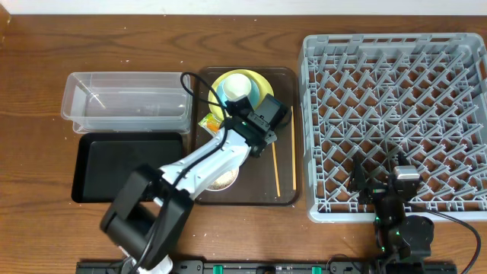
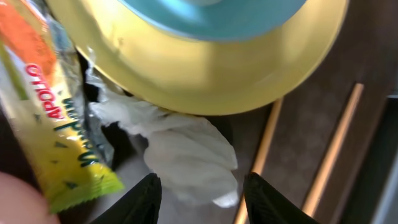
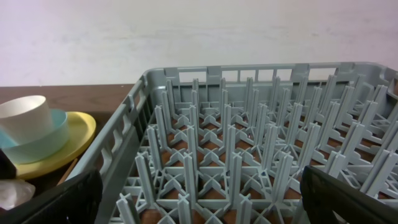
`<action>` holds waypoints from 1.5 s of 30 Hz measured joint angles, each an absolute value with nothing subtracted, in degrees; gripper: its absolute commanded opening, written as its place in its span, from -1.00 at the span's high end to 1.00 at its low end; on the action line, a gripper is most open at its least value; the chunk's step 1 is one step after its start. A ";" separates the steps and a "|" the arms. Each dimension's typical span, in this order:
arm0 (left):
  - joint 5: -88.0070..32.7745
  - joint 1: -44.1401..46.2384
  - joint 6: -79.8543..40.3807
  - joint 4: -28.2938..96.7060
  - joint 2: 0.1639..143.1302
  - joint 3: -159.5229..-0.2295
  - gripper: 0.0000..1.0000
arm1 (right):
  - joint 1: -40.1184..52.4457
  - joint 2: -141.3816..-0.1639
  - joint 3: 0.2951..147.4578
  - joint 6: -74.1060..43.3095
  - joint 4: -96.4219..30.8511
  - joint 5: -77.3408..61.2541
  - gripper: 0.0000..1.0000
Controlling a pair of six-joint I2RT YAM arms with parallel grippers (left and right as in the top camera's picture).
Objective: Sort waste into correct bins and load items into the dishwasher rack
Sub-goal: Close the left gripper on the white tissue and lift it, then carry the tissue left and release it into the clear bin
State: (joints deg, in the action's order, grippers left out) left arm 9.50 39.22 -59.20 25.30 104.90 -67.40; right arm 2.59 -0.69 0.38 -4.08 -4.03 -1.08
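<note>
Sorting waste: my left end effector (image 2: 202,196) hangs apart over the crumpled tissue (image 2: 186,149); next I lower and clamp.

Overhead: left arm (image 1: 205,160) covers mid brown tray (image 1: 284,175), hiding most of white bowl (image 1: 226,181); snack wrapper (image 1: 207,122) just a sliver. Left wrist: yellow plate (image 2: 205,81) & blue bowl (image 2: 211,15) cut at top, chopsticks (image 2: 264,149) at bottom; pink blur (image 2: 15,199) lower left, can't ID. Right wrist: rack (image 3: 249,155) cut right & bottom.
</note>
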 measured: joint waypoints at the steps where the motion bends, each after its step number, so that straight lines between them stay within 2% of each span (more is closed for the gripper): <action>1: 9.50 39.22 -59.44 25.04 105.95 -67.40 0.11 | 2.59 -0.69 0.38 -4.08 -4.03 -1.08 -0.98; 5: 9.50 39.22 -60.31 25.02 108.38 -67.24 0.47 | 2.59 -0.69 0.38 -4.05 -4.03 -1.08 -0.99; 8: 9.50 39.22 -60.18 24.99 108.66 -67.18 0.59 | 2.59 -0.69 0.38 -4.08 -4.03 -1.08 -0.99; 10: 9.65 39.22 -60.42 24.99 108.66 -67.18 0.78 | 2.59 -0.69 0.38 -4.08 -4.03 -1.08 -0.99; 13: 9.26 39.22 -60.20 25.04 108.66 -67.16 0.88 | 2.59 -0.69 0.38 -4.05 -4.01 -1.08 -0.99; 19: 7.16 39.05 -59.96 25.26 105.97 -67.16 0.88 | 2.59 -0.69 0.40 -4.08 -4.01 -1.08 -0.98; 27: 4.45 36.40 -59.07 27.62 84.20 -67.31 0.88 | 2.59 -0.69 0.38 -4.05 -4.03 -1.08 -0.99; 31: 4.80 30.68 -56.05 29.19 76.23 -67.44 0.87 | 2.59 -0.69 0.38 -4.08 -4.03 -1.08 -0.99; 35: 6.61 21.26 -54.11 32.88 72.99 -67.48 0.88 | 2.59 -0.69 0.40 -4.08 -4.03 -1.08 -0.98; 40: 7.68 9.17 -52.64 33.67 74.63 -67.48 0.88 | 2.59 -0.69 0.38 -4.08 -4.03 -1.08 -0.99; 45: 7.90 1.72 -51.81 31.20 81.67 -67.48 0.87 | 2.59 -0.69 0.38 -4.05 -4.01 -1.08 -0.98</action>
